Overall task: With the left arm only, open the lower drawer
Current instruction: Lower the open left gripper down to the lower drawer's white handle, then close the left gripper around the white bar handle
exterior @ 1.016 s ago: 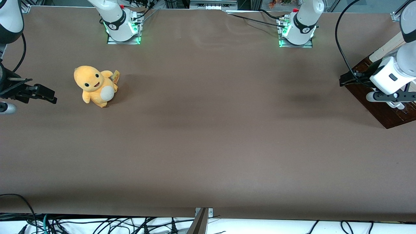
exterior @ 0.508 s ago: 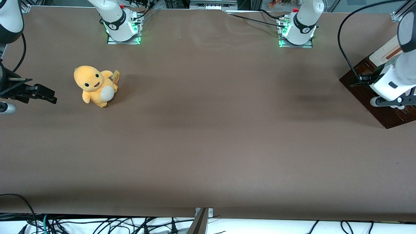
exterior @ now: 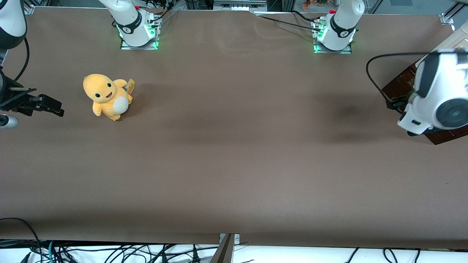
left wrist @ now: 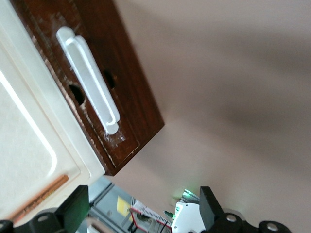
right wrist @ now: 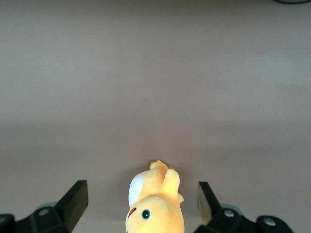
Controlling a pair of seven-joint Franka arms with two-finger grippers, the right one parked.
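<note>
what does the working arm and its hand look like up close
The left arm is bulky glossy white, with a dark grey band and a round grey joint cap; a thin black cable loops off it. Its hand, by the lower drawer, has black blocky fingers with small round screws.

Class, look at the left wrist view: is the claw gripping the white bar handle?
No: the claw is open, apart from the white bar handle.

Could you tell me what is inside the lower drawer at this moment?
Nothing inside shows: the lower drawer looks closed, only its dark front and white bar handle visible. The open gripper hangs clear of the handle, holding nothing.
</note>
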